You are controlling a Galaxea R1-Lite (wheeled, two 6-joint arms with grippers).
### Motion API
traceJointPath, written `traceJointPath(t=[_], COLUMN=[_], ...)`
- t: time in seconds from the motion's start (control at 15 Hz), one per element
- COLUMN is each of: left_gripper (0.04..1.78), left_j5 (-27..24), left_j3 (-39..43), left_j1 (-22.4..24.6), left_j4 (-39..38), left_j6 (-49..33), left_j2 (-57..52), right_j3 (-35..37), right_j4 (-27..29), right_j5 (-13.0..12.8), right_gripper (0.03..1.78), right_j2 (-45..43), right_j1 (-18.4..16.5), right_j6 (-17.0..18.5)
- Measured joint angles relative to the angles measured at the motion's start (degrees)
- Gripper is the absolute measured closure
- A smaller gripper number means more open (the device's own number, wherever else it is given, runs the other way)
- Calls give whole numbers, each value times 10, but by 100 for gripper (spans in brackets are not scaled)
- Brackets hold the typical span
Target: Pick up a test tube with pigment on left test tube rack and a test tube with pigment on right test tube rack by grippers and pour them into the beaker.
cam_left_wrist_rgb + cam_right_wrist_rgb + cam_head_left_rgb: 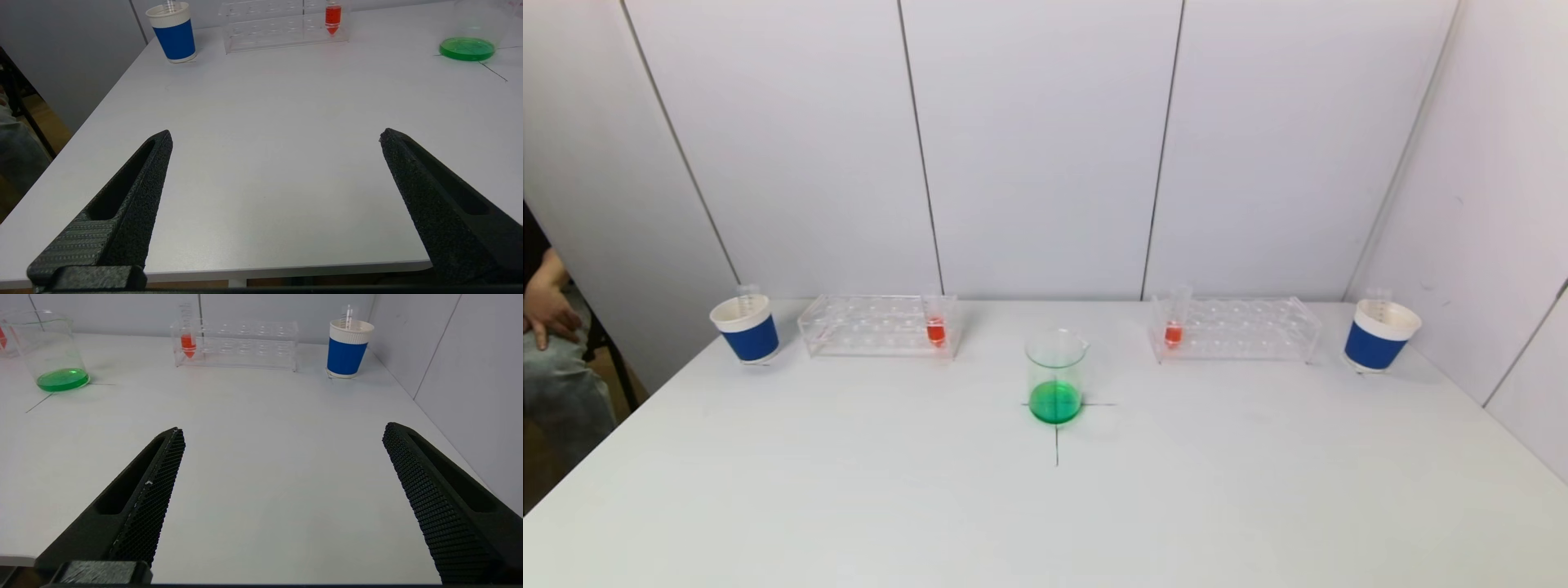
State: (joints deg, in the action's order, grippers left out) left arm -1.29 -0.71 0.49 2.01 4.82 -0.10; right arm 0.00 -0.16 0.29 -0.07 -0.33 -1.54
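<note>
A clear beaker (1055, 376) with green liquid stands at the table's middle on a black cross mark. The left clear rack (878, 325) holds one test tube with red pigment (936, 329) at its inner end. The right clear rack (1235, 328) holds one test tube with red pigment (1173, 331) at its inner end. Neither arm shows in the head view. My left gripper (276, 136) is open and empty over the table's near left edge. My right gripper (282, 430) is open and empty over the table's near right part.
A blue and white paper cup (746, 328) with an empty tube stands left of the left rack; another cup (1379, 335) with a tube stands right of the right rack. A person's hand (547, 310) shows at the far left. White walls close the back and right.
</note>
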Motion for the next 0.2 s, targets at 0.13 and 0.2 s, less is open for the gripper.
traceJointPath(t=[0.13,0.2], left_gripper=[5,5], left_j5=[0,0], left_j3=[0,0], left_j1=[0,0], left_j4=[0,0], left_j6=[0,0], left_j2=[0,0], right_j3=[0,0], right_j4=[0,0], right_j5=[0,0], right_gripper=[5,5], right_j2=[0,0], right_j1=[0,0], right_j6=[1,2])
